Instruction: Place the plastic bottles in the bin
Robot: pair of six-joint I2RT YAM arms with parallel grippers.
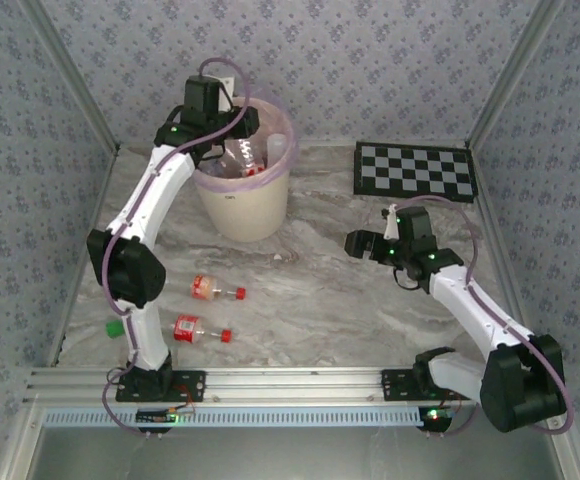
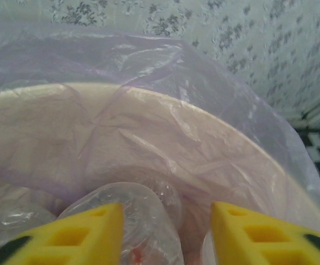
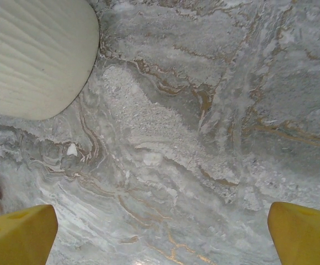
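The left gripper [image 1: 233, 146] hangs right over the bin [image 1: 240, 212], with its tips just inside the top. The bin is a big cream bucket with a thin pink bag [image 1: 282, 126] pulled over its rim.

Seen from the left wrist, the two yellow fingers [image 2: 88, 234] stand apart, but not very wide. Just under them, between the tips, lies a clear bottle [image 2: 143, 212]. It is close against the left finger, and there is a gap between it and the right finger, so the gripper is not squeezing it. It holds nothing. A second clear bottle [image 2: 11, 218] lies lower down, to the left of the fingers. Past the tips you can see the bin's cream wall and the crinkly bag lying on it. From above, the bottles in the bin [image 1: 246, 160] look like a clear heap with a bit of red.

Two loose bottles lie on the table [image 1: 320, 300], back toward the left arm's base and well apart from its gripper. One bottle [image 1: 215, 289] has a red label and a red cap. The other bottle [image 1: 198, 329] looks the same and lies a little nearer the base. A small green thing [image 1: 115, 327] sits beside the arm there.

The right gripper [image 1: 362, 243] hangs over bare table. Its fingers [image 3: 16, 234] are as wide apart as can be, with nothing between them. The side of the bin is ahead of it, to its left. A checkerboard [image 1: 415, 170] lies beyond it, near the back wall.
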